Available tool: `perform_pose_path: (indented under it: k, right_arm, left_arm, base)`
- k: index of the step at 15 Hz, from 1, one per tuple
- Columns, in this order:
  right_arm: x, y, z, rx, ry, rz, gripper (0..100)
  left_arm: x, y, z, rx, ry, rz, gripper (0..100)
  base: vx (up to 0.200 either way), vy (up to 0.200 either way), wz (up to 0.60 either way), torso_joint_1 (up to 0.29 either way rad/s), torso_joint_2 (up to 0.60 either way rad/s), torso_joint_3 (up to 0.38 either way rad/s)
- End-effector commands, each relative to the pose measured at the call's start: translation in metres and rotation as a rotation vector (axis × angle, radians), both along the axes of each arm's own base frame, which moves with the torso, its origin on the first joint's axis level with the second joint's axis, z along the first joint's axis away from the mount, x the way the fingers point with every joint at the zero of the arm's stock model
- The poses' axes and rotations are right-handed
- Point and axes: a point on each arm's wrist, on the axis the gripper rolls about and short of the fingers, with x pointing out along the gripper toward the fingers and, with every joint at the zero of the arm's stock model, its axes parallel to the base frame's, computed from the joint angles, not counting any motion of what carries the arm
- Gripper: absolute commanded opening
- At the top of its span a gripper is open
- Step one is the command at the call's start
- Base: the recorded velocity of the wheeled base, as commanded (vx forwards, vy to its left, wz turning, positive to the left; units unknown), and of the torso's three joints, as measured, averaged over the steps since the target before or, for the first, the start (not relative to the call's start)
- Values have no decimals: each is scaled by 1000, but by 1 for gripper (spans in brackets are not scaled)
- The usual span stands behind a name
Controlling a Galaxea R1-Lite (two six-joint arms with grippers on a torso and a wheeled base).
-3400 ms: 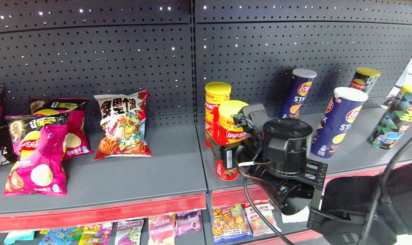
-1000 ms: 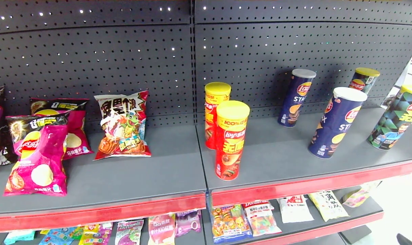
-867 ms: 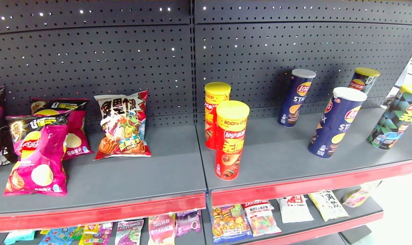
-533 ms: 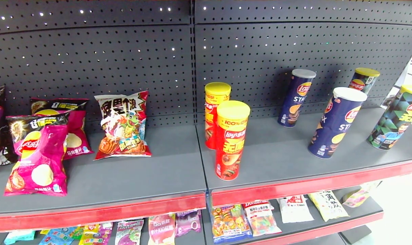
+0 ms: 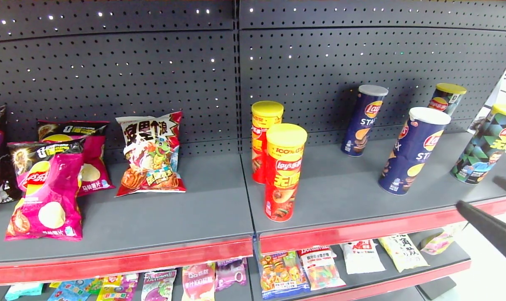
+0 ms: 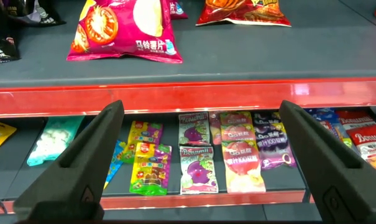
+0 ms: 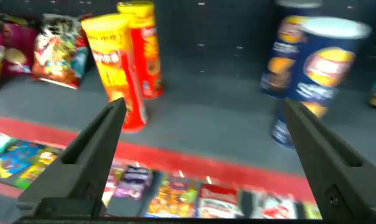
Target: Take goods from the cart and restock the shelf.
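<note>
Two red chip cans with yellow lids stand upright on the shelf (image 5: pixel 345 196), the front red can (image 5: pixel 283 171) near the edge and the rear red can (image 5: pixel 263 133) behind it. My right gripper (image 5: pixel 476 192) comes in at the lower right of the head view, open and holding nothing. In the right wrist view the right gripper (image 7: pixel 204 104) faces the shelf front, with the front red can (image 7: pixel 116 68) off to one side. My left gripper (image 6: pixel 201 107) is open and empty in front of the red shelf edge (image 6: pixel 188 96).
Two blue cans (image 5: pixel 412 150) (image 5: pixel 364 119) and two dark patterned cans (image 5: pixel 483 144) (image 5: pixel 447 98) stand right of the red ones. Pink chip bags (image 5: pixel 44 192) and a red snack bag (image 5: pixel 150 154) lie on the left. Candy bags (image 6: pixel 200 155) fill the lower shelf.
The right arm was at the front red can 3.4 s ago, then left the head view. Its open fingers have now come back in at the right edge. The cans have not moved.
</note>
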Motion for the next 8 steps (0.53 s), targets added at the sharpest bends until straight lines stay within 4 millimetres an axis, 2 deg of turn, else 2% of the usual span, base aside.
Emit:
perform_pose_path:
  k: [1,5,8]
  right_arm:
    - [78,48,-26,-66,212,47,100]
    - [121,60,-66,-131,319,-11,100]
    - [133,60,-81,-165,367,-44,100]
  left_arm:
    - [0,0,0,0,3,1,100]
    - [0,0,0,0,2,1,100]
    - [0,0,0,0,0,1,100]
  base:
    - [0,0,0,0,0,0]
    - [0,0,0,0,0,0]
    - [0,0,0,0,0,0]
